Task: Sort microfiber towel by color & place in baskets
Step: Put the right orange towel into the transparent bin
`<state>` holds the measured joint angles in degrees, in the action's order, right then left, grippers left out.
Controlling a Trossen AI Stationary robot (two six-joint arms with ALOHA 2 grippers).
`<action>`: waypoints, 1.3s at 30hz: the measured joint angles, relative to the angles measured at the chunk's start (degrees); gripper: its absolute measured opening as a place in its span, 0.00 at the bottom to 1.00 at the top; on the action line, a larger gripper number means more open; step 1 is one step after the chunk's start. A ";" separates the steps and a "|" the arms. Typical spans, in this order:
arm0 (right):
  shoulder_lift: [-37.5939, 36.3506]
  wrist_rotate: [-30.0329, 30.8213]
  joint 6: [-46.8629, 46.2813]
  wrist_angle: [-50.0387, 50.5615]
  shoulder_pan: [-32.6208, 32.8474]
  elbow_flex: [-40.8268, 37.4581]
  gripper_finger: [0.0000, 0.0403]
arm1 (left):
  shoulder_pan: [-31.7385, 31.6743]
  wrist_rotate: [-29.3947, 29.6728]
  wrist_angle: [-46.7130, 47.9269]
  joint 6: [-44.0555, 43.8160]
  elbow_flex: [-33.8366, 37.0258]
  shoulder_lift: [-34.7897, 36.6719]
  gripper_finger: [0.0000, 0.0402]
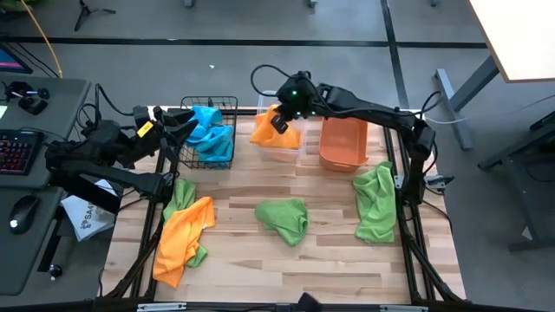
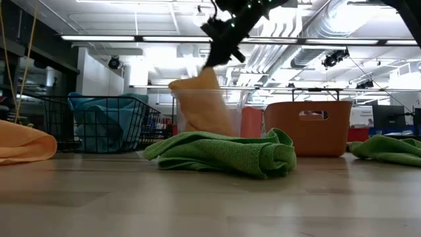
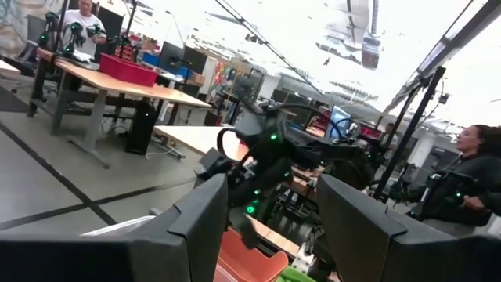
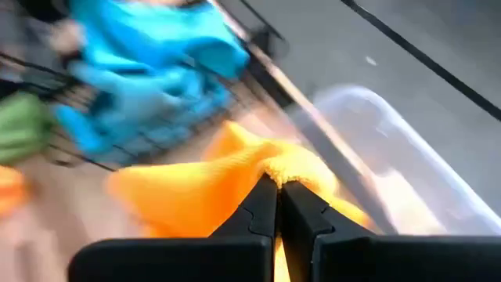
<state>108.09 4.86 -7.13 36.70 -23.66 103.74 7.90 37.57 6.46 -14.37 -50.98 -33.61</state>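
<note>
The right pincer [image 1: 279, 120] hangs over the back of the tabletop [image 1: 286, 260], pressed together on a fold of an orange towel [image 1: 267, 128] — pinching near one edge so the cloth drapes freely into the clear plastic tub [image 2: 210, 112] below it. The black wire mesh basket [image 1: 211, 132] just beside the tub holds turquoise towels [image 1: 208, 130], and the orange plastic bin [image 1: 342, 143] on the tub's other side looks empty from above.

The left pincer [image 3: 270, 227] waits near the mesh basket with its fingers spread and nothing between them, likely kept clear of the working arm.

Still loose on the tabletop are a green towel [image 1: 284, 218] in the middle, a second green towel [image 1: 376, 202] near the right edge, and on the left another orange towel [image 1: 182, 236] lying over a further green one [image 1: 181, 195].

The high view gives the layout, but the tub is mostly hidden under the cloth there; the low view shows the towel's lower part already inside the tub walls. Only the right wrist view shows the fingers closed tight on the orange fold — the mesh basket is blurred behind.
</note>
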 joint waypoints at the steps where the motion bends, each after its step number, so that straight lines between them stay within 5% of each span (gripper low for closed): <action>1: 0.00 2.10 -0.10 1.78 -0.33 0.00 0.00 | 0.00 -0.01 0.01 0.00 0.00 0.00 0.46; 5: -0.66 12.04 -0.50 7.70 -1.22 0.00 0.00 | 0.00 -0.01 0.02 0.30 0.00 0.02 0.46; 10: -0.63 12.60 -0.88 7.79 -1.21 0.00 0.00 | 0.00 -0.03 0.02 2.05 0.00 0.00 0.46; 24: 4.33 -2.53 -0.55 2.71 0.58 0.00 0.07 | 0.00 0.15 -0.17 1.37 0.00 0.03 0.46; 29: 4.31 0.43 -3.28 2.52 0.23 0.00 0.10 | 0.00 -0.26 -0.20 1.14 0.00 0.16 0.46; 33: 4.31 0.72 -3.16 4.11 0.02 0.00 0.20 | 0.00 -0.94 -0.13 1.11 0.00 0.15 0.46; 39: 4.15 3.60 -2.90 5.23 0.06 0.72 0.47 | 0.00 -0.91 0.14 2.62 0.00 0.15 0.46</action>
<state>112.25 8.47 -10.02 41.93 -23.59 104.46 7.90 36.65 6.60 -11.76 -50.98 -33.45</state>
